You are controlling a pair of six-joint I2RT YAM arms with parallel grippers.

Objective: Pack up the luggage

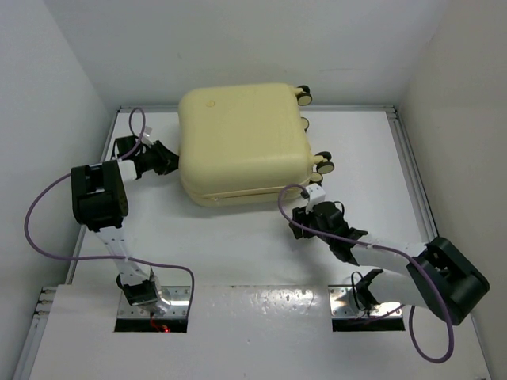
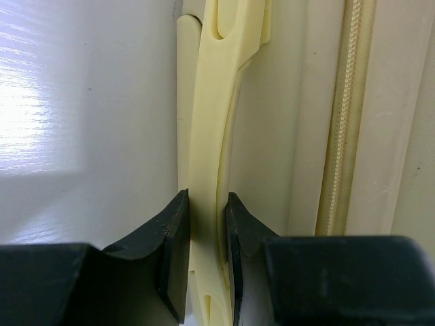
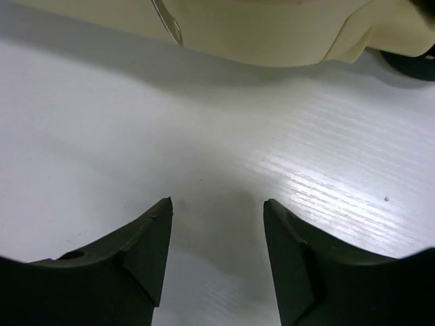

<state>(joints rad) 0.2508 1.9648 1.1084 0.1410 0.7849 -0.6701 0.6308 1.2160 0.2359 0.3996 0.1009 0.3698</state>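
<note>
— Starting left of the luggage?
— Left gripper there, pressed up against that side wall. Pinched almost closed, black fingers squeezing a slim, smooth, pale yellow handle (moulded plastic, by the look). Just right of that handle, a ribbed cream zipper running along the shell.
— And the luggage itself?
— Lying flat and closed on the white table. Glossy hard shell, rounded corners, small black-and-cream wheels sticking out on its right side.
— Right of it?
— Right gripper just off the near right corner of the luggage, touching nothing. Partly open, nothing held between the matte black, wedge-shaped fingers, only shiny table surface beneath.
</note>
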